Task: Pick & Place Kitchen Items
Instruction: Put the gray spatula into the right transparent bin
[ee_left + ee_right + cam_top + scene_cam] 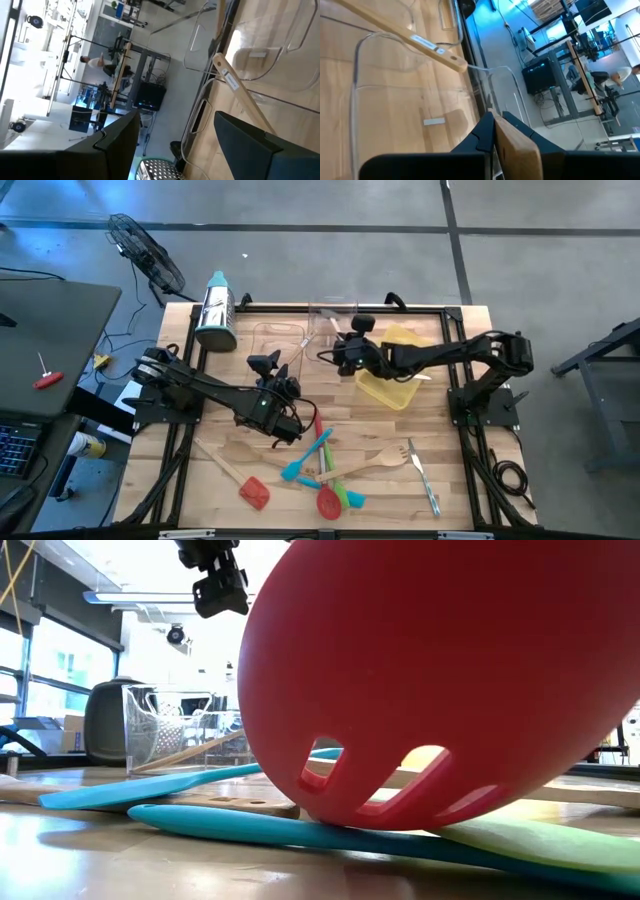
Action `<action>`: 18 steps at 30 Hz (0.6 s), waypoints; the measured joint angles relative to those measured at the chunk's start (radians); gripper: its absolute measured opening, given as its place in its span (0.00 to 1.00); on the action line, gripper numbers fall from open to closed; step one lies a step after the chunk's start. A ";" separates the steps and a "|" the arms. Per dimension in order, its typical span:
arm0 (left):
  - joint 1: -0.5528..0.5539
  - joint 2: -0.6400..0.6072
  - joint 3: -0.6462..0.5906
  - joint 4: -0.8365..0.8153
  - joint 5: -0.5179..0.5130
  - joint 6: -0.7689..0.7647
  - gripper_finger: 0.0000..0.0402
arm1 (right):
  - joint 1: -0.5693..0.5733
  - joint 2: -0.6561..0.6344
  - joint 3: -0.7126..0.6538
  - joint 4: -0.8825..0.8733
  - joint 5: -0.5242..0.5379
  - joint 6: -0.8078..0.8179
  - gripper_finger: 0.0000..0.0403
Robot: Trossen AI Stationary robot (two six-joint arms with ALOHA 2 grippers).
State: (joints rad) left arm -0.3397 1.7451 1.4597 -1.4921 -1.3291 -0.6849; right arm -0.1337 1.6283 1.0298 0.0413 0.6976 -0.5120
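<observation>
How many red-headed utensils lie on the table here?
2: red flat spatula with wooden handle toward the front left; red slotted silicone spoon just right of it. None seems hidden.

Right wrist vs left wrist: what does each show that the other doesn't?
Only the right wrist view: the right gripper shut on a wooden handle above the clear tray.

Only the left wrist view: the left gripper open and holding nothing, and the grater near the table's edge.

Both: the clear tray and a wooden utensil with a label on its handle leaning out of it.
</observation>
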 joint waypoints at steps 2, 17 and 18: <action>0.000 0.000 0.000 0.000 -0.008 0.000 0.62 | 0.000 0.000 0.000 0.000 0.000 -0.006 0.02; 0.000 0.000 0.000 0.006 -0.007 -0.001 0.62 | -0.048 0.000 0.000 -0.012 -0.043 0.015 0.02; 0.000 0.000 0.000 0.007 -0.007 -0.001 0.62 | -0.052 0.000 0.000 -0.013 -0.049 0.015 0.02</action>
State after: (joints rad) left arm -0.3397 1.7451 1.4593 -1.4852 -1.3364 -0.6857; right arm -0.1855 1.6283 1.0298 0.0280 0.6482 -0.4972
